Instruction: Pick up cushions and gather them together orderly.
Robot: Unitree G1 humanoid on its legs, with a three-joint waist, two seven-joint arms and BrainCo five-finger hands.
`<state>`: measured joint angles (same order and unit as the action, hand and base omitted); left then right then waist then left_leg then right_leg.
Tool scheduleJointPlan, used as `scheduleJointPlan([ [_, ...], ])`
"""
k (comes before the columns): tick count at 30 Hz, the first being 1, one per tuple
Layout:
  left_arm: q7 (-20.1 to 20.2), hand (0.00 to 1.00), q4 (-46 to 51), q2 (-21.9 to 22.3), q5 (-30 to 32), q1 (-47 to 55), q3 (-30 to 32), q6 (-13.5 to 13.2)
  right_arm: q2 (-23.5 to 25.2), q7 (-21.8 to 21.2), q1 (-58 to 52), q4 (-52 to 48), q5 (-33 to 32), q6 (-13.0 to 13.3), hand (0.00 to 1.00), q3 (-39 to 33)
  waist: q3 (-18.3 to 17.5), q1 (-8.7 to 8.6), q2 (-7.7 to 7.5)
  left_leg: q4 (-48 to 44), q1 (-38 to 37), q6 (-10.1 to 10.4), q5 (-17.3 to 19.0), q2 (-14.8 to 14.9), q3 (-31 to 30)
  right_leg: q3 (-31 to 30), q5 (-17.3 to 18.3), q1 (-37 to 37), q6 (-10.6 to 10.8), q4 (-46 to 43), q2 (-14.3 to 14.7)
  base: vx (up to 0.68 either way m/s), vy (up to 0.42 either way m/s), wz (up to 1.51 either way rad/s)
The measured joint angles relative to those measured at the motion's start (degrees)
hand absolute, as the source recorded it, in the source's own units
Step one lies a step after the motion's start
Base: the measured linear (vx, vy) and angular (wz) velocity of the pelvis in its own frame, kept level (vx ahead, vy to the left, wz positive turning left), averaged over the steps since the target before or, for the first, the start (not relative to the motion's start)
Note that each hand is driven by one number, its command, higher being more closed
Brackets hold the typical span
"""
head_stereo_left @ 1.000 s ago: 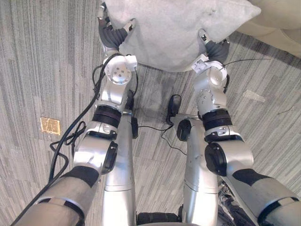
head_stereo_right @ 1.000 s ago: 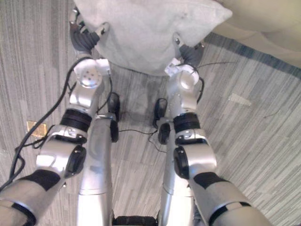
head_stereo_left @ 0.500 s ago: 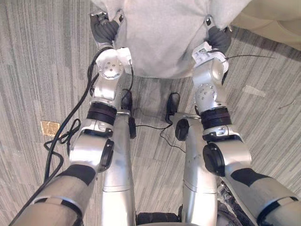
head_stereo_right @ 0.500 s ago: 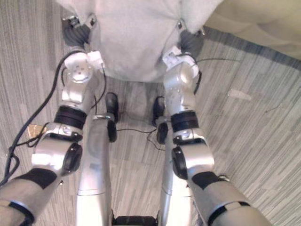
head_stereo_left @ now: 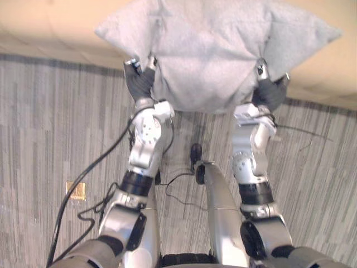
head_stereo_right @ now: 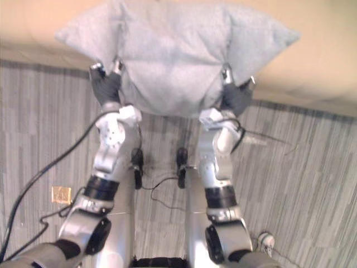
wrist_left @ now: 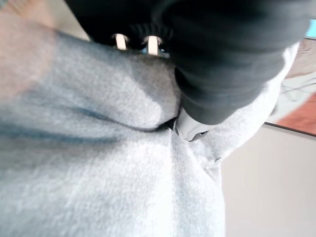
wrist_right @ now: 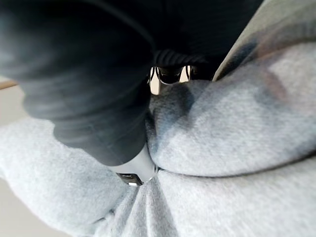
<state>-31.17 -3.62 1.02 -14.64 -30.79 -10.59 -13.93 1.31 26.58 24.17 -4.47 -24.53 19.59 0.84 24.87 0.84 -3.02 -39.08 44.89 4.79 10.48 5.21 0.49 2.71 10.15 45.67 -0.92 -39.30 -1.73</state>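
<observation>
Cushion (head_stereo_left: 212, 50) up off carpet (head_stereo_left: 50, 123), in front of beige sofa (head_stereo_left: 50, 22), pinched along lower edge by left hand (head_stereo_left: 139, 85) and right hand (head_stereo_left: 268, 94), both clenched into fabric. Soft, light, floppy (dents at the grips); probably best gripped wide, one side each.

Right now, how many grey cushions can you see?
1: the grey cushion, gripped at its lower edge by the left hand and right hand; others may be hidden behind it.

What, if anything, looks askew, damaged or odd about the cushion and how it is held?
Nothing stands out. The grey cushion hangs roughly level between the left hand and the right hand, each with fingers pinched into its lower edge. The cloth bunches and creases at both grips, but no tear or spill is visible.
</observation>
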Motion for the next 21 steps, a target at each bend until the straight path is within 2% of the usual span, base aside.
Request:
scheduleJointPlan([
  [1, 0.06, 1.00, 0.76, 0.28, 0.01, 1.21, -0.34, -0.20, 0.01, -0.44, -1.57, -0.98, 0.07, 0.12, 1.00, 0.29, -0.74, 0.04, -0.01, 0.44, -0.73, -0.01, 0.01, 0.00, 0.20, -0.09, 0.02, -0.84, 0.03, 0.48, -0.01, 0.20, 0.027, -0.04],
  [4, 0.83, 1.00, 5.47, 2.02, -0.11, 8.46, -1.12, -1.57, 0.03, -2.42, -10.11, -5.01, 2.92, 0.15, 1.00, 2.88, -1.97, 0.22, 0.40, 3.69, -9.07, -0.31, 0.22, -0.09, 1.36, -0.16, 0.18, -8.93, 0.30, 3.90, -0.21, 0.18, 0.023, -0.08],
  [5, 1.63, 1.00, 6.61, 2.26, -0.15, 11.49, -1.39, -1.97, -0.18, -3.27, -13.59, -5.71, 4.30, 0.11, 1.00, 3.97, -3.59, 0.55, 0.68, 5.06, -11.48, -0.63, 0.45, -0.03, 1.96, -0.38, 0.29, -11.19, 0.49, 5.29, -0.21, 0.19, 0.032, -0.11],
  [8, 3.58, 1.00, 8.88, 2.20, -0.34, 17.68, -2.07, -2.01, -0.95, -5.93, -20.11, -6.21, 5.47, -0.09, 1.00, 5.16, -5.69, 1.14, 1.49, 6.88, -16.80, -0.91, 1.57, -0.01, 2.49, -0.60, 0.76, -16.64, 1.32, 7.54, -0.15, 0.16, 0.042, -0.06],
  [11, 5.63, 1.00, 10.96, 1.30, -0.63, 23.92, -2.39, -2.01, -2.46, -8.47, -25.92, -6.22, 6.94, -0.67, 1.00, 6.72, -7.76, 1.43, 1.96, 6.84, -21.80, -1.51, 4.37, 0.25, 3.46, -0.96, 1.82, -21.26, 3.28, 7.16, -0.25, 0.09, 0.060, -0.15],
  [14, 7.88, 1.00, 11.45, 1.39, -1.37, 28.42, -2.49, -1.99, -2.51, -10.49, -30.01, -6.13, 8.82, -2.32, 1.00, 6.66, -8.32, 1.93, 2.30, 6.80, -27.45, -2.29, 6.76, 1.21, 4.75, 0.25, -0.60, -22.61, 7.55, 0.96, -0.78, 0.05, 0.061, -0.24],
  [17, 9.14, 1.00, 11.25, 1.10, -2.17, 31.09, -3.82, -1.96, -2.31, -11.77, -32.90, -5.54, 8.81, -2.52, 1.00, 6.10, -11.05, 1.78, 1.63, 8.78, -31.89, -2.59, 7.68, 1.55, 5.02, 2.22, -1.19, -23.36, 6.85, -2.05, -1.58, 0.09, -0.012, -0.07],
  [19, 9.16, 1.00, 10.76, 0.67, -2.45, 31.18, -4.05, -1.99, -2.31, -12.12, -32.92, -4.74, 8.81, -2.59, 1.00, 5.96, -11.98, 1.75, 1.54, 11.14, -33.94, -2.73, 7.60, 1.83, 5.15, 3.65, 0.24, -24.03, 5.12, -1.00, -1.80, 0.14, -0.090, -0.14],
  [20, 9.17, 1.00, 10.14, 0.57, -2.46, 31.17, -4.05, -1.98, -2.29, -12.72, -32.83, -3.50, 8.81, -2.60, 1.00, 5.67, -13.44, 1.74, 1.80, 13.10, -35.12, -2.73, 7.59, 2.59, 5.13, 4.93, 1.38, -24.00, 4.19, 2.43, -1.86, 0.22, -0.143, -0.30],
  [21, 9.32, 1.00, 9.04, 0.49, -2.43, 31.04, -4.34, -2.06, -2.30, -13.28, -32.84, -2.21, 8.82, -2.69, 1.00, 4.80, -14.40, 1.69, 2.29, 15.13, -36.72, -2.68, 7.60, 3.49, 4.62, 5.11, 0.69, -23.98, 3.98, 8.67, -1.48, 0.28, -0.178, -0.28],
])
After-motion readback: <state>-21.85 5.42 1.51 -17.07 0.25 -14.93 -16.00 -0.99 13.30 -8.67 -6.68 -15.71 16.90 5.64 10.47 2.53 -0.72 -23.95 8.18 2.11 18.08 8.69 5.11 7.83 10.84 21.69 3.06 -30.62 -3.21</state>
